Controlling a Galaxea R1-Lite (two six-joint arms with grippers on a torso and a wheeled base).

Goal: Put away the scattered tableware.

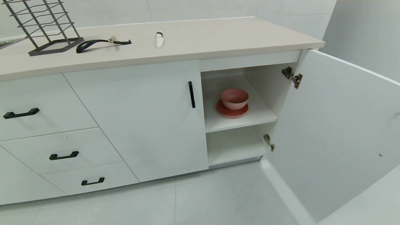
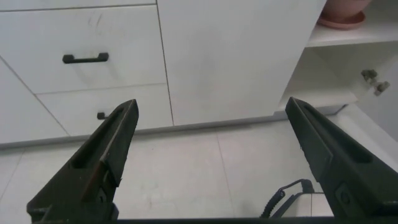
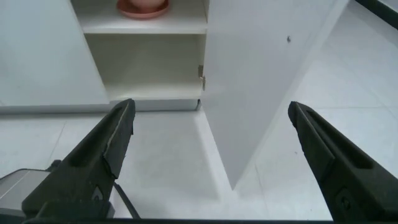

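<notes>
A pink bowl [image 1: 234, 98] sits on a red plate [image 1: 232, 111] on the upper shelf of the open cabinet; both also appear as the bowl [image 2: 341, 7] on the plate [image 2: 341, 23] and the plate [image 3: 143, 9]. On the countertop lie a black ladle [image 1: 90, 43] and a small white utensil [image 1: 159, 40]. My left gripper [image 2: 211, 111] hangs open low over the floor, facing the drawers. My right gripper [image 3: 211, 112] is open too, low before the open cabinet door, holding nothing.
The cabinet door [image 1: 337, 125] stands swung wide open to the right. A black wire rack [image 1: 43, 25] stands at the counter's back left. Several drawers with black handles [image 1: 64, 155] are on the left. The lower shelf [image 1: 232, 150] is bare.
</notes>
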